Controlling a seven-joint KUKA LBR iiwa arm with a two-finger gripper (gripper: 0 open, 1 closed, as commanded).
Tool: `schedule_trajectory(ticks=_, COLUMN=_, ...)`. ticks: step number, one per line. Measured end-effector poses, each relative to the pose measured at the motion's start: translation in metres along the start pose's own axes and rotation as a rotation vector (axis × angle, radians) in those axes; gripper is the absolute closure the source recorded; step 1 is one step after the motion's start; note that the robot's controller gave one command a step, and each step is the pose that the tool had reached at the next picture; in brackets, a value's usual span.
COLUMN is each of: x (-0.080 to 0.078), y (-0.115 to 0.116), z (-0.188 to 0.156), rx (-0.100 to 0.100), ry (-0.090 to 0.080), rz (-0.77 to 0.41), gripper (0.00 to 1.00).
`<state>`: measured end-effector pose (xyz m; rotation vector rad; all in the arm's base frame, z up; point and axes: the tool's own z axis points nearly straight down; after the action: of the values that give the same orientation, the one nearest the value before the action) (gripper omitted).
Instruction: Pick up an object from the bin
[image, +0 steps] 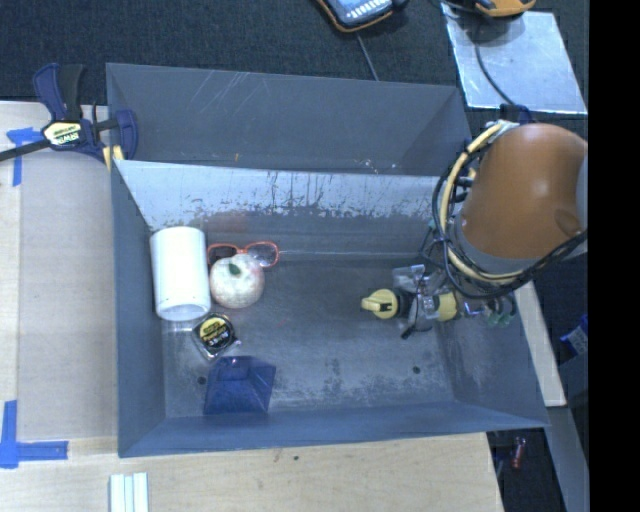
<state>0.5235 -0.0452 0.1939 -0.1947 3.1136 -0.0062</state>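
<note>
We see the pincer (418, 303) low on the right side of the bin (300, 130), just beside a small yellow rounded piece (380, 303). We can't tell its opening or whether it grips anything. Well apart on the left are a white cylinder (180, 272), pale apple (236, 283), red glasses (258, 252), tape measure (213, 333) and blue pouch (240, 388).

We cannot identify the small yellow thing (380, 304); well left of it, a pale ball (236, 283) partly hides red glasses (262, 251).
</note>
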Motion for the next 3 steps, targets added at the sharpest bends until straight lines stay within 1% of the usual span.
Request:
schedule_trajectory(ticks=1, x=0.028, y=-0.016, z=0.057, rx=-0.002, ry=0.003, rz=-0.268, gripper=1.00)
schedule_trajectory(ticks=2, x=0.012, y=-0.012, z=-0.042, rx=0.001, ry=-0.003, rz=-0.185, gripper=1.00)
schedule_trajectory(ticks=3, x=0.019, y=-0.015, z=-0.067, rx=0.000, ry=-0.004, rz=-0.199, gripper=1.00)
